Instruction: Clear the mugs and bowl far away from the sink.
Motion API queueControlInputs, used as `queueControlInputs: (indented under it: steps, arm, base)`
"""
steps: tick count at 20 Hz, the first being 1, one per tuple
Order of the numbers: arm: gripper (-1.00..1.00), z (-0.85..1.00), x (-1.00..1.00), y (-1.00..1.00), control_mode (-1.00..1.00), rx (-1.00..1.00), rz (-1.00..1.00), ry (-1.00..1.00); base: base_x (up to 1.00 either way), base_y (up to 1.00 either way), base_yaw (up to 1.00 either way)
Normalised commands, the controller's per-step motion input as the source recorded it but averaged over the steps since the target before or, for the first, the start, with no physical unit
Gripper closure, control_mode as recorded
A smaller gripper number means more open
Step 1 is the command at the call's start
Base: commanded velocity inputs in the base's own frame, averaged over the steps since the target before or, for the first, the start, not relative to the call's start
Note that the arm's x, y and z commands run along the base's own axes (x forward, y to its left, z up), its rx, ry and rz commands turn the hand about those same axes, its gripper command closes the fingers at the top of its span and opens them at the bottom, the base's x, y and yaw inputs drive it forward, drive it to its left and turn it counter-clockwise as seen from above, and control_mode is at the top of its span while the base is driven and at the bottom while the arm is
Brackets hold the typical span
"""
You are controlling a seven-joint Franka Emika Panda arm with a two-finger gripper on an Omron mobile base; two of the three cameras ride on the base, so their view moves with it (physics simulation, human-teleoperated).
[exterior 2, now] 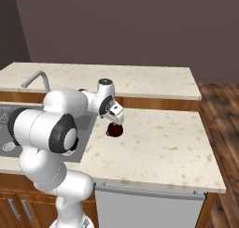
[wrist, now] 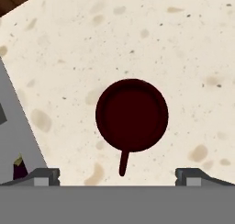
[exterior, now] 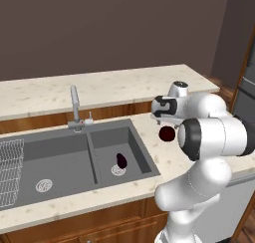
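While the gripper (wrist: 117,175) hangs straight down with its jaws spread wide and nothing between them, we see a dark maroon pan (wrist: 131,115), round and glossy with a thin handle, flat on the speckled beige counter (exterior 2: 158,147) just right of the grey sink (exterior: 64,157). Elbow is folded high, wrist over the pan. A small purple eggplant (exterior: 121,160) sits by the right basin's drain.

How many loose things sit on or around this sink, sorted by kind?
Dark maroon pan, on the counter: 1
Purple eggplant, in the sink by a drain: 1
Total: 2
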Motion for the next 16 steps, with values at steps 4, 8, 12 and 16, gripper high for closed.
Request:
queueControlInputs:
  steps: [4,8,12,16]
  arm:
    - [-1.0,-0.02,-0.03,0.0,-1.0,0.0,0.0,0.0]
    - [-1.0,0.0,-0.08,0.0,-1.0,0.0,0.0,0.0]
    - [-1.0,-0.02,-0.2,-0.01,-1.0,0.0,0.0,-0.02]
    - [-1.0,-0.05,-0.09,0.0,-1.0,0.0,0.0,0.0]
  base:
    - [0.0,0.0,0.0]
    - [0.0,0.0,0.0]
    - [0.0,0.0,0.0]
    - [0.0,0.0,0.0]
